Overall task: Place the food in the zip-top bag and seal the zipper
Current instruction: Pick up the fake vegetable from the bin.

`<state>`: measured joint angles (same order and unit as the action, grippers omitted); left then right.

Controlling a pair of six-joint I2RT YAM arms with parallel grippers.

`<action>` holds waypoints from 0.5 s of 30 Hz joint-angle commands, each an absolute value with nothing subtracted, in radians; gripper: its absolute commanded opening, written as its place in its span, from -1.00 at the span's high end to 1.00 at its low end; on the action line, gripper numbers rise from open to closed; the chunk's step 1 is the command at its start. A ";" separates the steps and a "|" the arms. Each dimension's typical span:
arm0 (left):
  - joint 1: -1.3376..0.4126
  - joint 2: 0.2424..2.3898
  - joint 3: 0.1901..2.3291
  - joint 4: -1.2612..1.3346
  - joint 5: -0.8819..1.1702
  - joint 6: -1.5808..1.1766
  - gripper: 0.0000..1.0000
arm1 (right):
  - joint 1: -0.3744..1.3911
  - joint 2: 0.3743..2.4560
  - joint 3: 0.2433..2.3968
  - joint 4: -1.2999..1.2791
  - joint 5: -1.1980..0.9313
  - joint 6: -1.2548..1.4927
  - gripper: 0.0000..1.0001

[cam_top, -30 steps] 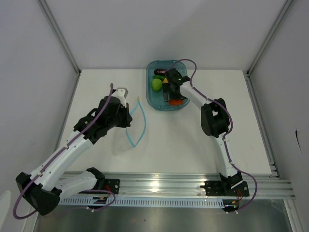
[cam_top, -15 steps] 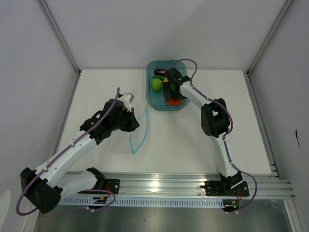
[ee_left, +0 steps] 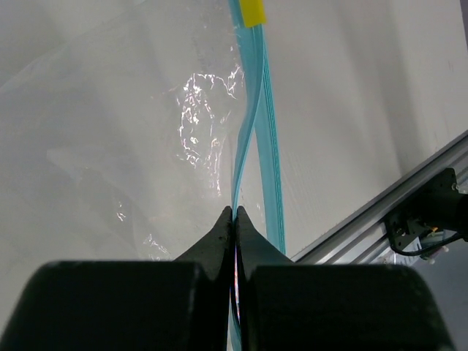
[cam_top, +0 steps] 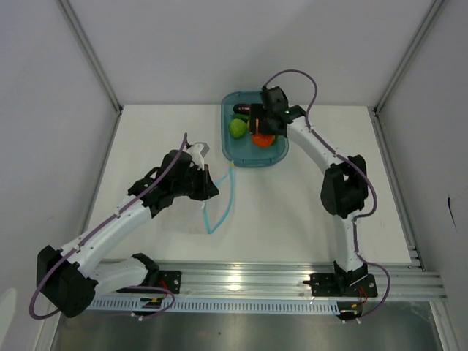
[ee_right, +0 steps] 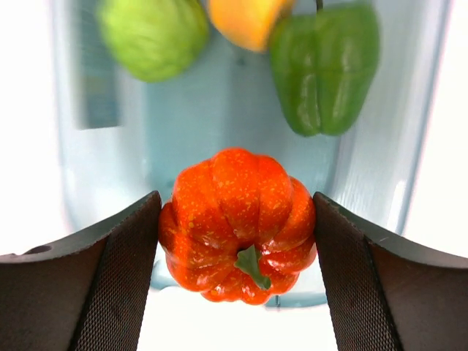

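Orange-red and ribbed, a toy pumpkin (ee_right: 238, 227) sits squeezed between the fingers of the right gripper (ee_right: 236, 203). A black pad (ee_right: 124, 278) presses each flank, and the green stem points toward the wrist camera. From above, the pumpkin (cam_top: 262, 139) is over the right half of the teal tray (cam_top: 228, 150), at the far middle of the white table (cam_top: 307, 212). Whether it is clear of the tray floor I cannot tell.

The other food lies in the tray:
- a light green fruit (cam_top: 237, 127) sits on the left side
- a dark green pepper (ee_right: 325, 69) is beyond the pumpkin in the wrist view
- a yellow ball (ee_right: 245, 20) lies between the fruit and the pepper
- a purple eggplant (cam_top: 241, 109) lies at the far end

The left gripper (cam_top: 210, 191) is pressed together on the light blue zipper (ee_left: 263, 124), pinching one lip of it. The other lip bows away on the right side of the wrist view, so the mouth gapes in a narrow loop.

The clear bag (ee_left: 146, 110) hangs crinkled from the left gripper, left of the tray and nearer (from above, little shows but its blue edge). A yellow tab (ee_left: 254, 12) marks the far end of the zipper, where the lips meet, near the tray's near-left corner.
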<state>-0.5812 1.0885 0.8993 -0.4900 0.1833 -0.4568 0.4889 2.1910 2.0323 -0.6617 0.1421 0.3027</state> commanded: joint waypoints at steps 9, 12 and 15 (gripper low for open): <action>-0.545 1.137 0.927 -0.387 0.371 -0.509 0.99 | 0.606 1.617 1.521 -0.396 0.025 0.399 0.86; -0.534 1.149 0.936 -0.377 0.422 -0.522 0.99 | 0.678 1.473 1.366 -0.310 -0.026 0.439 0.90; -0.528 1.152 0.939 -0.358 0.459 -0.538 0.99 | 0.765 1.365 1.242 -0.243 -0.035 0.483 0.91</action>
<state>-0.5388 1.1503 0.8997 -0.4210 0.3779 -0.5053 0.7082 1.4502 1.3357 -0.3763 0.0097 0.4160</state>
